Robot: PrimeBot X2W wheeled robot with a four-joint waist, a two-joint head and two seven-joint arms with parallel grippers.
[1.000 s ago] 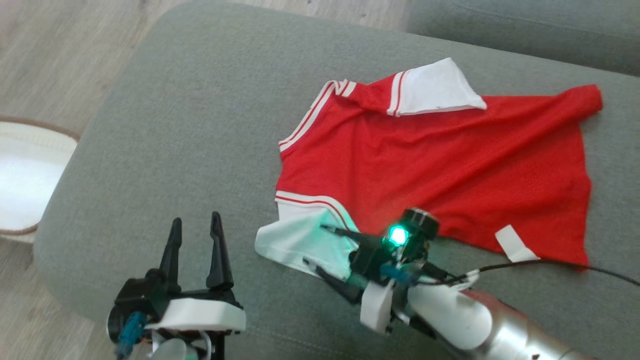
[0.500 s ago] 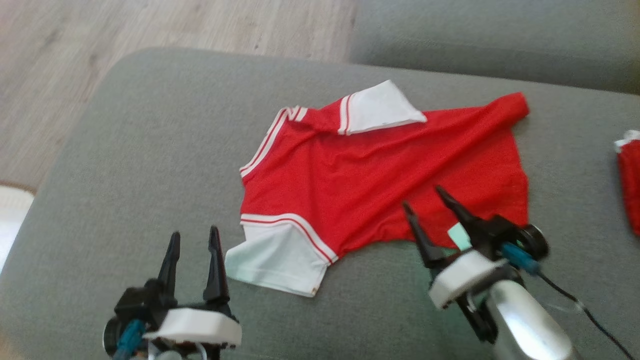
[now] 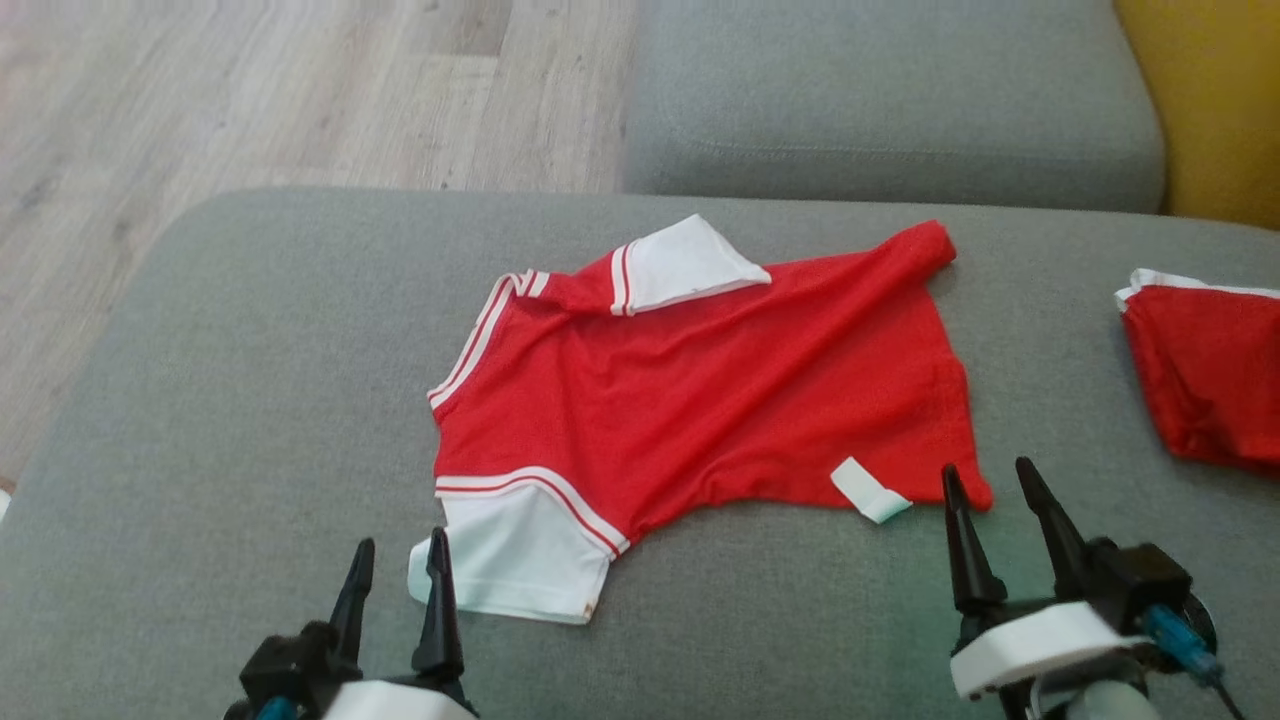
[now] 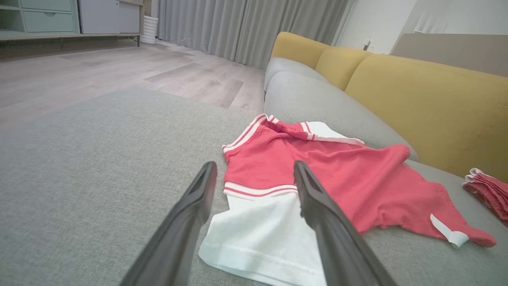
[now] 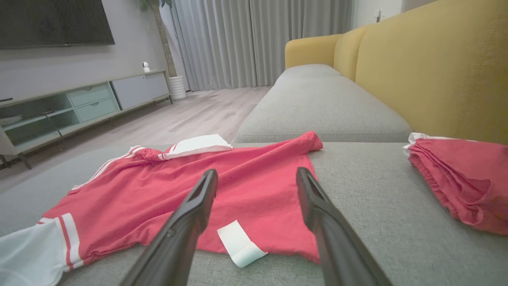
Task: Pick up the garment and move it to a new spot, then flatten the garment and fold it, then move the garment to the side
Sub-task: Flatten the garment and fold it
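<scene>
The garment is a red T-shirt with white sleeves, spread on the grey sofa seat, wrinkled, with a white label sticking out at its near hem. My left gripper stands open at the lower left, its tips just short of the near white sleeve. My right gripper stands open at the lower right, its tips beside the shirt's near right hem corner. In the right wrist view the shirt lies ahead of the open fingers. Neither gripper holds anything.
A second folded red garment lies at the right on the seat, also. A further grey seat cushion lies behind, with yellow backrests. Wooden floor runs beyond the seat's left edge.
My right gripper has left the near sleeve and drawn back to the right, fingers now pointing up the view. The camera has shifted, bringing the second garment into view.
</scene>
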